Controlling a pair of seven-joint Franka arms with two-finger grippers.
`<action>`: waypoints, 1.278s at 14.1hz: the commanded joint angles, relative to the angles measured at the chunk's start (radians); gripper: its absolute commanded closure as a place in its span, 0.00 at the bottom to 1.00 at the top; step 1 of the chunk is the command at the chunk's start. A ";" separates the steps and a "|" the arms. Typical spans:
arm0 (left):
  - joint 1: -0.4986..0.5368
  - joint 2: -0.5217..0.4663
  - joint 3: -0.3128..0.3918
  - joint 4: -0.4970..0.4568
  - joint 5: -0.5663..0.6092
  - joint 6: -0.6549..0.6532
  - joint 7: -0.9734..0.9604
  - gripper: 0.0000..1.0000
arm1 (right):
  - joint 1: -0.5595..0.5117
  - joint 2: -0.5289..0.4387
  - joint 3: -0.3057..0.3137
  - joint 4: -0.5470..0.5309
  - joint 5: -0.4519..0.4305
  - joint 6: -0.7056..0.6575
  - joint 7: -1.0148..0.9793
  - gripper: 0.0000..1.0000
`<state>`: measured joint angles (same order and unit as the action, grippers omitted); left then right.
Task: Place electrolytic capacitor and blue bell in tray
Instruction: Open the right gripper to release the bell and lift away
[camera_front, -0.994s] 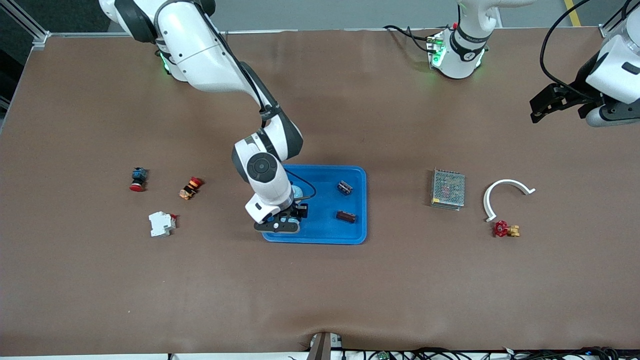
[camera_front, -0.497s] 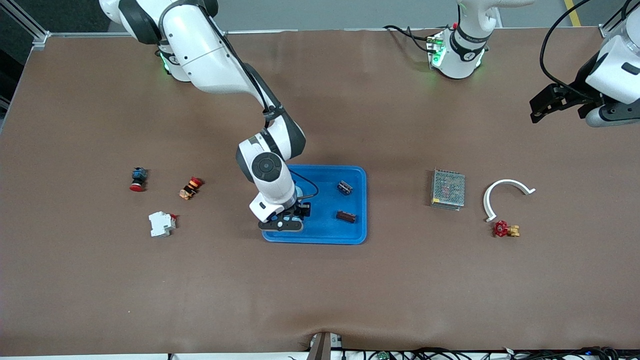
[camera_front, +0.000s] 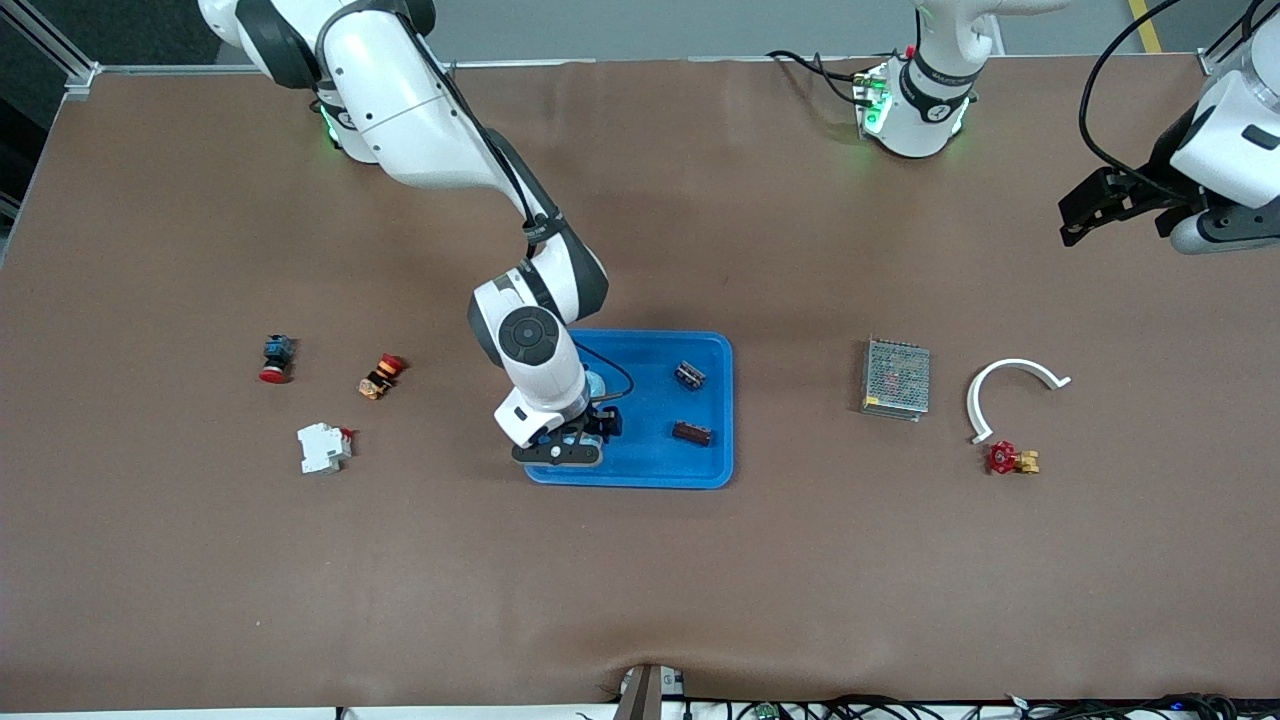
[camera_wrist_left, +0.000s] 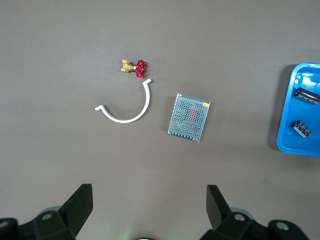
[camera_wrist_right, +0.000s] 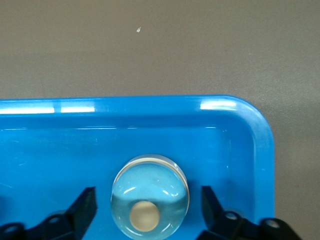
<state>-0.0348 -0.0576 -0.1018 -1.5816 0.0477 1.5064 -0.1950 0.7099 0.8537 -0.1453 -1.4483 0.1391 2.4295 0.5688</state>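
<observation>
The bright blue tray (camera_front: 650, 455) lies mid-table and also shows in the right wrist view (camera_wrist_right: 150, 112). The blue bell (camera_front: 596, 383), a pale glassy dome with a tan centre (camera_wrist_right: 150, 197), sits in the tray near its corner toward the right arm's end. My right gripper (camera_front: 590, 425) hovers over it, open, with the fingers (camera_wrist_right: 85, 202) apart on either side and not touching it. Two small dark cylindrical parts (camera_front: 689, 375) (camera_front: 692, 433) lie in the tray; I cannot tell which one is the capacitor. My left gripper (camera_front: 1075, 225) waits, open and empty (camera_wrist_left: 148, 200).
A metal mesh box (camera_front: 896, 378), a white curved clip (camera_front: 1010, 385) and a red-handled valve (camera_front: 1010, 459) lie toward the left arm's end. A white breaker (camera_front: 323, 447) and two red push buttons (camera_front: 275, 358) (camera_front: 381, 375) lie toward the right arm's end.
My right hand has swayed slightly over the tray and come back. The bell has stayed in place. The left arm has not moved.
</observation>
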 joint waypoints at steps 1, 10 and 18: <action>-0.002 -0.019 0.002 -0.015 -0.005 0.000 0.023 0.00 | -0.007 -0.019 0.003 0.013 -0.006 -0.012 -0.010 0.00; 0.003 -0.019 -0.010 -0.009 -0.011 -0.014 0.014 0.00 | -0.015 -0.457 0.001 0.000 -0.004 -0.593 -0.044 0.00; 0.007 -0.016 -0.007 0.017 -0.020 -0.014 0.008 0.00 | -0.056 -0.761 -0.005 -0.004 -0.007 -0.969 -0.056 0.00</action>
<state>-0.0338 -0.0602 -0.1095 -1.5740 0.0465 1.5020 -0.1949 0.6767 0.1773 -0.1592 -1.4069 0.1386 1.5140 0.5316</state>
